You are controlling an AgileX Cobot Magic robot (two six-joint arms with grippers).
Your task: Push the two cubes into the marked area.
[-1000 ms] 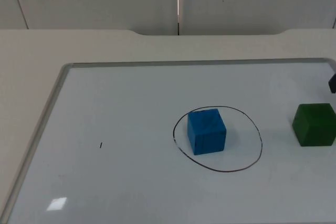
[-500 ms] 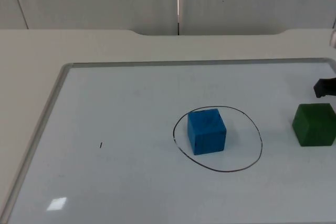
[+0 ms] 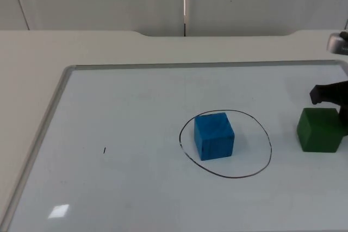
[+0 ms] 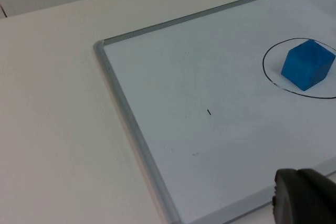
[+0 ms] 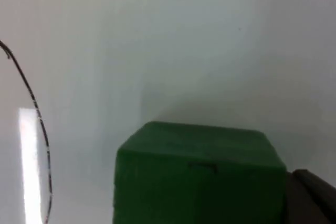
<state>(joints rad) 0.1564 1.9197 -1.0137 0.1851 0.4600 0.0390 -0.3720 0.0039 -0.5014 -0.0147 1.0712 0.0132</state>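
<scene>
**Green cube outside the ring, right claw against it**

The blue foam cube (image 3: pixel 214 136) sits inside the black hand-drawn oval ring (image 3: pixel 268 144) on the whiteboard (image 3: pixel 136 129), toward the ring's left half, its faces turned slightly off square to the board's edges. From the left wrist view the same cube (image 4: pixel 307 64) stands within the ring (image 4: pixel 269 73), clear of the line on all visible sides.

The green foam cube (image 3: pixel 319 129) stands on the whiteboard to the right of the ring, outside it, with a gap of bare board between its left face and the line. From the right wrist view the cube (image 5: pixel 199 174) is close up, with an arc of the ring (image 5: pixel 39 124) to its side.

The right claw (image 3: pixel 331 95) is at the far right edge of the scene, its black body just beyond and beside the green cube's far right corner; it appears to touch the cube there. Its fingers are together.

The left claw (image 4: pixel 304 198) hangs over the near edge of the whiteboard, well apart from both cubes; its fingers are together. The left arm waits.

The whiteboard's grey metal frame (image 3: pixel 51 113) lies on the pale surface (image 3: pixel 32 58).
</scene>
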